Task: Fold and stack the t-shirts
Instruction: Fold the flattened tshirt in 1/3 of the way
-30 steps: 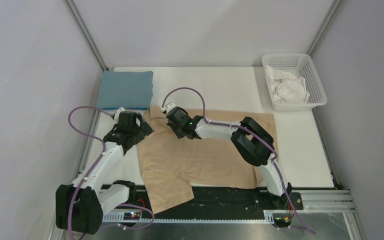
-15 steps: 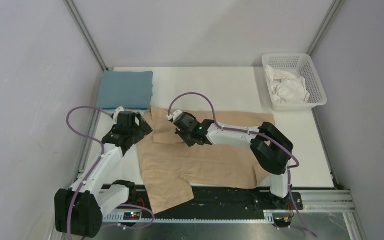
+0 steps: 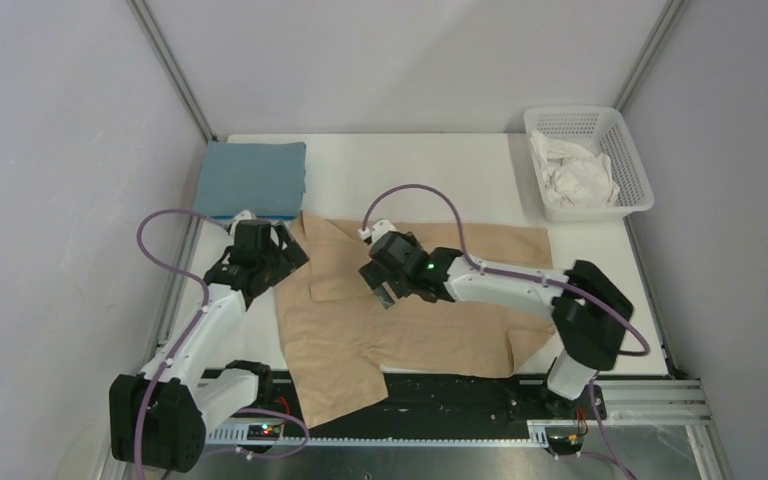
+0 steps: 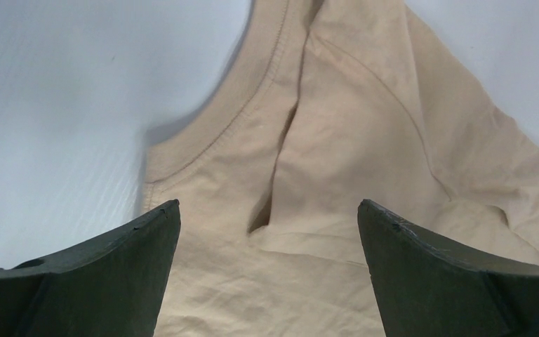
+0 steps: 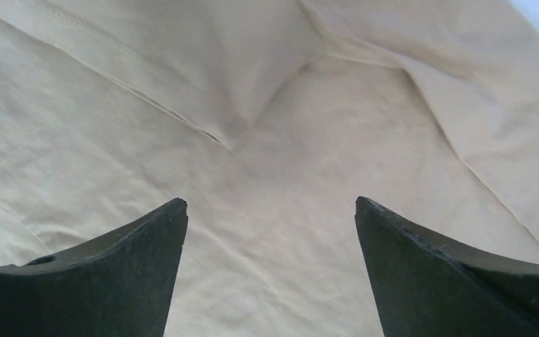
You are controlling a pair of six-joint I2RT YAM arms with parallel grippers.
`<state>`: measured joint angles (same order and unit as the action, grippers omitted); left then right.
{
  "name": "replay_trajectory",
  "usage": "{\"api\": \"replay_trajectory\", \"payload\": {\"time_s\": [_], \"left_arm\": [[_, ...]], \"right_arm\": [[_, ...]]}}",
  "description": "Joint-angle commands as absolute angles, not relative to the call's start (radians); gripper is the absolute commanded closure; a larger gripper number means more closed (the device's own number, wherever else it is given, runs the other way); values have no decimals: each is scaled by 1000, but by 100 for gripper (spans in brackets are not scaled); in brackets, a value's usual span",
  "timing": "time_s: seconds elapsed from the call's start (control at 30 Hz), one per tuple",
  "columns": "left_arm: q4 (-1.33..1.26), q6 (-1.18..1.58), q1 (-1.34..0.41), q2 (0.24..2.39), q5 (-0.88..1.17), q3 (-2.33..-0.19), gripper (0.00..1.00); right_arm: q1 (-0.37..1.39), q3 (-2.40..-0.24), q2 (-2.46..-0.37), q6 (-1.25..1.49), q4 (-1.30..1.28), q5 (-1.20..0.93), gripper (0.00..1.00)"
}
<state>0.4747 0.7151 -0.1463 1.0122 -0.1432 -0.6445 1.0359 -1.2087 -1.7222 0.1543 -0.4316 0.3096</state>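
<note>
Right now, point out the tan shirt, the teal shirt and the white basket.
tan shirt [image 3: 430,332], top external view, flat body cloth.
teal shirt [image 3: 252,178], top external view, folded top face.
white basket [image 3: 630,162], top external view, right lattice wall.

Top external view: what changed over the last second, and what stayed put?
The right gripper drew back from the tan shirt's collar area toward the right and the near edge, its elbow swinging right. Its fingers now stand open over the cloth, holding nothing. The left gripper, the folded teal shirt and the basket stayed put.
</note>
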Motion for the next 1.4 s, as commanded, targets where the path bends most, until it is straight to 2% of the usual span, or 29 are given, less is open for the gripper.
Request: {"api": "replay_trajectory", "payload": {"time_s": [0.0,0.07,0.17,0.27,0.53,0.7,0.87,0.97,1.07,1.37], "left_arm": [[435,697,-173,1059,-85,-740,0],[419,687,-214,1116,-63,-782,0],[400,675,-280,1254,-49,-864,0],[387,669,-300,1422,-47,-973,0],[385,641,-300,1795,-20,-1207,0],[388,640,-242,1931,43,-1270,0],[395,630,-176,1958,38,-1279,0],[400,623,-153,1988,44,-1307,0],[415,620,-141,2026,65,-1367,0],[440,630,-141,2141,133,-1554,0]], "right_arm": [[974,-1103,-1525,308,-352,364,2],[896,-1030,-1451,374,-319,313,1],[689,-954,-1381,441,-294,144,1],[554,-892,-1366,463,-255,95,1],[210,-892,-1520,477,-215,-7,1],[139,-904,-1600,485,-212,34,1],[55,-926,-1677,524,-249,27,1],[21,-947,-1701,547,-259,17,8],[11,-985,-1722,566,-306,50,4],[16,-1033,-1756,517,-278,-24,4]]}}
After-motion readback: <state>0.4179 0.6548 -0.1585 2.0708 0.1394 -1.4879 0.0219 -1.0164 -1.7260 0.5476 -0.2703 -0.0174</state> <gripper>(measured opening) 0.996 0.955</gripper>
